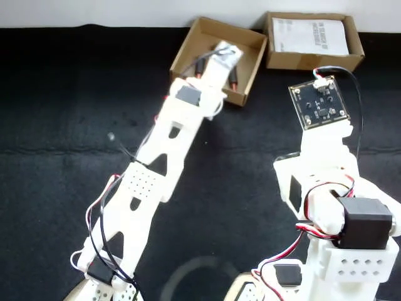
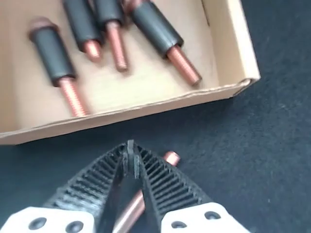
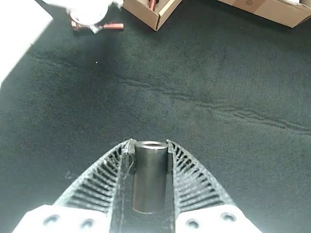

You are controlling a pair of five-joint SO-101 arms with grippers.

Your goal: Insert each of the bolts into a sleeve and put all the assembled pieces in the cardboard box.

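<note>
Left tool (image 2: 130, 150) is shut above threaded copper bolt (image 2: 170, 158). Right tool (image 3: 149, 145) clamps smooth grey cylindrical sleeve (image 3: 149, 182). Cardboard box (image 1: 187, 45), 12 o'clock on black worktop (image 1: 62, 94), holds four black-sleeved bolts (image 2: 154, 26).

We see only the tip and a strip of shank of the bolt (image 2: 170, 158); the left pincer (image 2: 130, 146) covers the rest. Three sleeved bolts (image 2: 80, 22) run off the picture's edge. From above, the left arm (image 1: 169, 138) hides part of the cardboard box (image 1: 254, 59).

Nothing can be read: the sheet (image 1: 310, 36) (in the far box (image 1: 313, 61)) bears print too small.
</note>
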